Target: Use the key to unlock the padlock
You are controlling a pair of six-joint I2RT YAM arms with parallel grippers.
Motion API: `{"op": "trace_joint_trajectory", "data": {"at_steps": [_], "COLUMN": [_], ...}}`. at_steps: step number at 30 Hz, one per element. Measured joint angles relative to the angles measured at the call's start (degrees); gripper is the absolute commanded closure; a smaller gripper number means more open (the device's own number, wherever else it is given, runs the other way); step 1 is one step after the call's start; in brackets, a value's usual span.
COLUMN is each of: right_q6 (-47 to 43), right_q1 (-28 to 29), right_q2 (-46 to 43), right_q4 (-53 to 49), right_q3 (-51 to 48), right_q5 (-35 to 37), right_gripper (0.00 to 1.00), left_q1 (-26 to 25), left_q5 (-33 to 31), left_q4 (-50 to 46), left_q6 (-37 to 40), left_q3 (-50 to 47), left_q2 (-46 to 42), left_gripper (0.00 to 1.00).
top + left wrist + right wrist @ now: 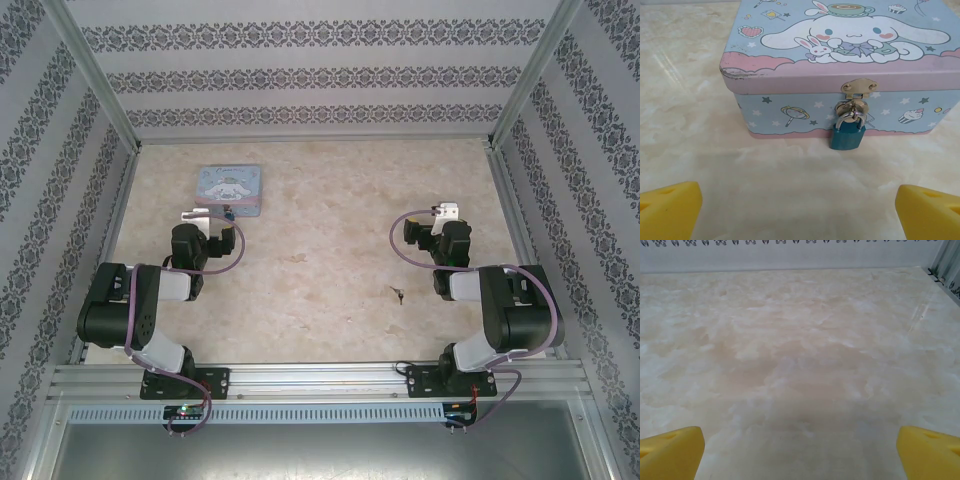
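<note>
The padlock hangs on the tin's hasp, just ahead of the left gripper, whose jaws are wide and empty. The key lies on the table, back from the right gripper, likewise wide and empty.

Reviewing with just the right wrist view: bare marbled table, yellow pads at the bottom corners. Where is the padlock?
Observer: The padlock hangs from the hasp on the front of the cartoon tin, far left on the table.
Operator: And what unlocks it?
Observer: The key lies loose on the table, near side, closer to the right arm.
Operator: Anything being held on the left?
Observer: No. The left pincer is open, facing the padlock, touching nothing.
</note>
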Motion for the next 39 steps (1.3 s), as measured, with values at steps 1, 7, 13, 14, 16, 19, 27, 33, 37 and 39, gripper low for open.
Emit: {"op": "trace_joint_trajectory", "data": {"at_steps": [1, 7, 13, 14, 16, 19, 27, 33, 37, 39], "right_q6": [0.0, 0.0, 0.02, 0.02, 0.02, 0.04, 0.76, 8.81, 14.32, 16.74], "right_q1": [0.0, 0.0, -0.02, -0.04, -0.09, -0.42, -0.42, -1.2, -3.08, -3.52], "right_q2": [0.0, 0.0, 0.02, 0.02, 0.02, 0.02, -5.29, -10.56, -10.49, -9.29], "right_q4": [0.0, 0.0, 0.0, 0.0, 0.0, 0.0, -11.52, -32.35, -41.77, -45.05], "right_q3": [0.0, 0.0, 0.0, 0.0, 0.0, 0.0, 4.57, 19.69, 27.78, 30.18], "right_q5": [0.0, 0.0, -0.02, -0.04, -0.11, -0.59, 0.85, 2.95, -2.45, -6.32], "right_gripper": [0.02, 0.02, 0.02, 0.02, 0.02, 0.02, 0.02, 0.02, 0.02, 0.02], "left_q1": [0.0, 0.0, 0.0, 0.0, 0.0, 0.0, 0.0, 0.28, 1.92, 3.41], "left_q5": [0.0, 0.0, 0.0, 0.0, 0.0, 0.26, -0.66, -1.75, -1.62, -0.37], "left_q4": [0.0, -0.02, 0.0, -0.02, -0.02, 0.0, -7.06, -19.89, -31.71, -36.52], "left_q6": [0.0, 0.0, 0.0, 0.0, 0.0, 0.0, -0.07, -2.91, -6.6, -8.39], "left_q3": [0.0, 0.0, 0.0, 0.0, 0.0, 0.0, 2.34, 13.0, 27.71, 35.34], "left_q2": [0.0, 0.0, 0.0, 0.0, 0.0, 0.0, -5.07, -10.58, -7.41, -3.87], "left_gripper": [0.0, 0.0, 0.01, 0.0, 0.0, 0.0, 0.0, 0.0, 0.0, 0.0]}}
